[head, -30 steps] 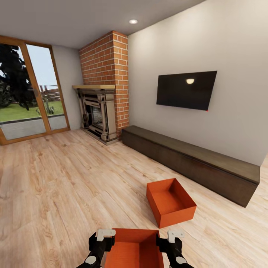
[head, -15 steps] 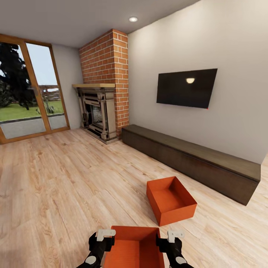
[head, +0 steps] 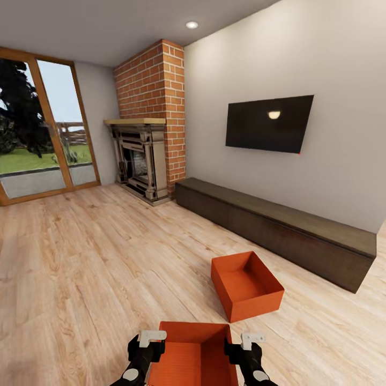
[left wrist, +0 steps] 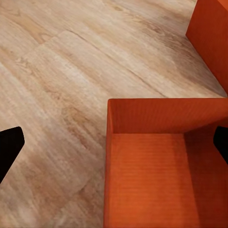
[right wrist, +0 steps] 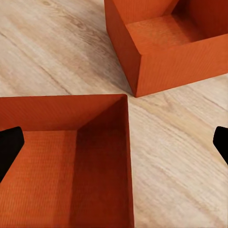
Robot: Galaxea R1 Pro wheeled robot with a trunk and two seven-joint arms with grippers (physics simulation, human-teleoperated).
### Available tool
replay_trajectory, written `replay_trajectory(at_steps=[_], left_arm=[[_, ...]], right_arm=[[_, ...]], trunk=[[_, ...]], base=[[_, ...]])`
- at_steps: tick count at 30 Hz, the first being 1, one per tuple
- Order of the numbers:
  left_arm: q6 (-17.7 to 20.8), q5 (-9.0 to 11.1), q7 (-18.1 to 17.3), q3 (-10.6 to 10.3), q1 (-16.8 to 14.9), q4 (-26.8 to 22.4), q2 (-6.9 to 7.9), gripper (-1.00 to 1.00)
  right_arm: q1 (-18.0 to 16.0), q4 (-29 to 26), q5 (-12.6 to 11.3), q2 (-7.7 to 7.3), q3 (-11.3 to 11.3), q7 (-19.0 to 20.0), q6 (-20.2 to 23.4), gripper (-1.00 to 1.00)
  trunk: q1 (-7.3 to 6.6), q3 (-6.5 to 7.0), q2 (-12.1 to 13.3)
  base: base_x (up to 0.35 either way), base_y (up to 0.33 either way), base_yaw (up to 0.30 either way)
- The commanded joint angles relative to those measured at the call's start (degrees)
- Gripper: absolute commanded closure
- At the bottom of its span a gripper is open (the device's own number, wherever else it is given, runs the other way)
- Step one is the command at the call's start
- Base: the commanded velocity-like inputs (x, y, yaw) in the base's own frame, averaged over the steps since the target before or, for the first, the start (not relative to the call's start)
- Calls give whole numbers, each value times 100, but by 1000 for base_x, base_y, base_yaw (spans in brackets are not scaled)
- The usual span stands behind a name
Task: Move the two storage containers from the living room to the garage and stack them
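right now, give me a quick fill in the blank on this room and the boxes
1. The near box sits between the left gripper and the right gripper, on a floor made of ____.
2. The far box is open at the ____.
3. The TV hangs above a long dark ____.
4. Both boxes are coloured ____.

Missing words: wood; top; cabinet; orange-red

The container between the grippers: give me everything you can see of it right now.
The near container is an orange-red, open-topped rectangular box with thin plain walls, empty and upright. The left gripper straddles one side wall and the right gripper the other, jaws spread. It rests on the wood floor. The second container sits apart, beyond it.
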Motion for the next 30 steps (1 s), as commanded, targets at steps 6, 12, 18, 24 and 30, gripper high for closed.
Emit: replay_trajectory(at_steps=[6,12,18,24,30], left_arm=[[-21,54,22,-51,-5,6,0,-100],[-21,56,23,-53,-5,6,0,-100],[-21,54,21,-57,-5,6,0,-100],[-21,54,20,-57,-5,6,0,-100],[-21,57,19,-59,-5,6,0,-100]], right_arm=[[-4,5,-59,0,51,-19,-20,-100],[-4,5,-59,4,51,-19,-20,-100],[-4,5,-59,2,51,-19,-19,-100],[-4,6,-59,2,51,-19,-20,-100],[-4,5,-59,0,51,-19,-20,-100]], trunk=[[132,-114,-245],[263,-222,-485],[395,-329,-726],[527,-437,-967],[659,-545,-1207]], base=[[0,0,0],[0,0,0],[0,0,0],[0,0,0],[0,0,0]])
